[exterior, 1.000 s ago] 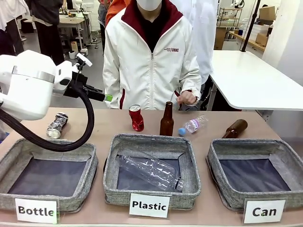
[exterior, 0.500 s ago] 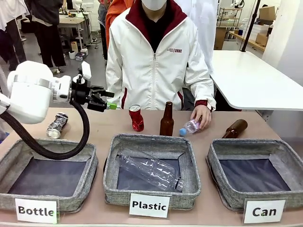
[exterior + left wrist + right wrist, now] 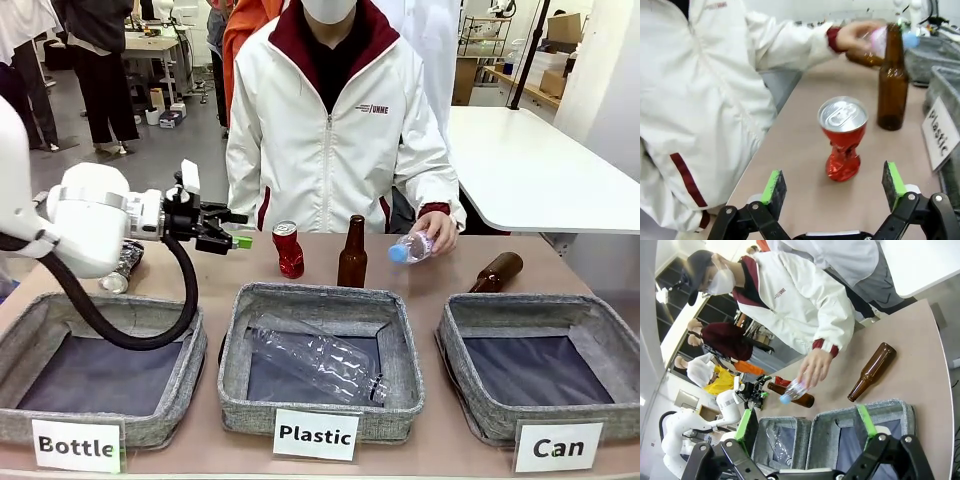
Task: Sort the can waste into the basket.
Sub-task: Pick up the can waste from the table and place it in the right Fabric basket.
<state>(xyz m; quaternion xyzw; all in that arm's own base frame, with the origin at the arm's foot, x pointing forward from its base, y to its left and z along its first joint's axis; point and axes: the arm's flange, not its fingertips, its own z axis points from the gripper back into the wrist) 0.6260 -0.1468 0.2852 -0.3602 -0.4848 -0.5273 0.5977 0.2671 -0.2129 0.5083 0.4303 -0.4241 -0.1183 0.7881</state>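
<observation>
Your left arm has swung down and toward the middle of the table point(image 3: 200, 275). Its left gripper point(image 3: 240, 230) now sits near the red can point(image 3: 288, 250) and points at it, where a second ago it hung higher and farther off. The arm's white body now covers part of the black can point(image 3: 112, 280). The person's hand point(image 3: 437, 230), which was up by the jacket and then came down on the small plastic bottle point(image 3: 410, 247) lying on the table, has lifted that bottle clear of it.
</observation>
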